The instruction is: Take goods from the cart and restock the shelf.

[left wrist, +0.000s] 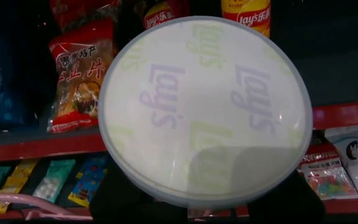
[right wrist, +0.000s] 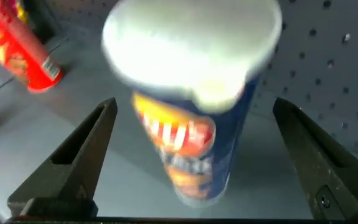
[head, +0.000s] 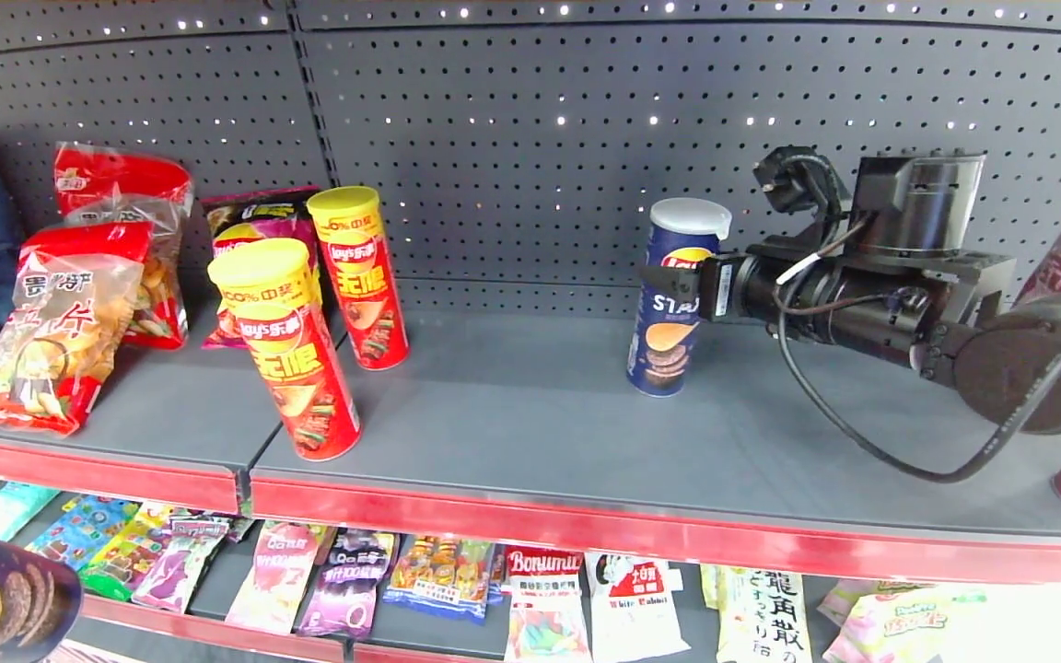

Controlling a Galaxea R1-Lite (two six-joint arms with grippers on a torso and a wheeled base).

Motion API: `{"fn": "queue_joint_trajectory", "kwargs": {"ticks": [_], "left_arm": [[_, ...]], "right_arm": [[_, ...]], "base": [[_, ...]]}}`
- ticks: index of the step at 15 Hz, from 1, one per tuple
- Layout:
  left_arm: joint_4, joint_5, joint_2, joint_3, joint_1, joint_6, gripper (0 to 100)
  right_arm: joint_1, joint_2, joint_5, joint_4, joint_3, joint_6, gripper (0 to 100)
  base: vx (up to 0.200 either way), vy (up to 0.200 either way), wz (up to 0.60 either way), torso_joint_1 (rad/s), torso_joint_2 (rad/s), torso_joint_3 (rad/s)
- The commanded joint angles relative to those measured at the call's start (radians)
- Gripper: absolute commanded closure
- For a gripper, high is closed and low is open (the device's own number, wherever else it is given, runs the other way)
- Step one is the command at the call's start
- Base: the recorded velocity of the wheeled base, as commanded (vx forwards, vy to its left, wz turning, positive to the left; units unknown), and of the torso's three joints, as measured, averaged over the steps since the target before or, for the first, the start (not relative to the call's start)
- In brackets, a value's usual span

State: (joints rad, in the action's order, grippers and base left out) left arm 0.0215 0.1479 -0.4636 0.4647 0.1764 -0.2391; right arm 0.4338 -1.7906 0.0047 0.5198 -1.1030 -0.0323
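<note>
The right gripper (right wrist: 194,109) was spread wide, clear on either side of the upright blue can (head: 673,304) on the shelf (head: 512,405), seemingly to grasp it.

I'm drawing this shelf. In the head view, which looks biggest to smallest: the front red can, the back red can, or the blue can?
1. front red can: looks biggest, but it stands nearest the camera.
2. blue can and back red can: they look about alike, so I won't rank those two.
</note>
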Motion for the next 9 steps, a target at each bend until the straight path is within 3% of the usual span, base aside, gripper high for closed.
{"fn": "queue_joint_trajectory", "kwargs": {"ticks": [1, 7, 8, 9], "left_arm": [[0.0, 0.001, 0.002, -0.001, 0.0, 0.0, 100], [0.0, -0.001, 0.002, -0.004, 0.0, 0.0, 100], [0.0, -0.001, 0.003, -0.008, 0.0, 0.0, 100], [0.0, -0.001, 0.003, -0.008, 0.0, 0.0, 100]], "right_arm": [[0.0, -0.038, -0.005, -0.001, -0.041, 0.002, 0], [0.003, -0.096, -0.031, -0.003, -0.121, 0.002, 0], [0.003, -0.108, -0.035, -0.003, -0.129, 0.002, 100], [0.005, -0.111, -0.035, -0.001, -0.132, 0.0, 100]], "base": [[0.0, 0.0, 0.0, 0.0, 0.0, 0.0], [0.0, 0.0, 0.0, 0.0, 0.0, 0.0], [0.0, 0.0, 0.0, 0.0, 0.0, 0.0], [0.0, 0.0, 0.0, 0.0, 0.0, 0.0]]}}
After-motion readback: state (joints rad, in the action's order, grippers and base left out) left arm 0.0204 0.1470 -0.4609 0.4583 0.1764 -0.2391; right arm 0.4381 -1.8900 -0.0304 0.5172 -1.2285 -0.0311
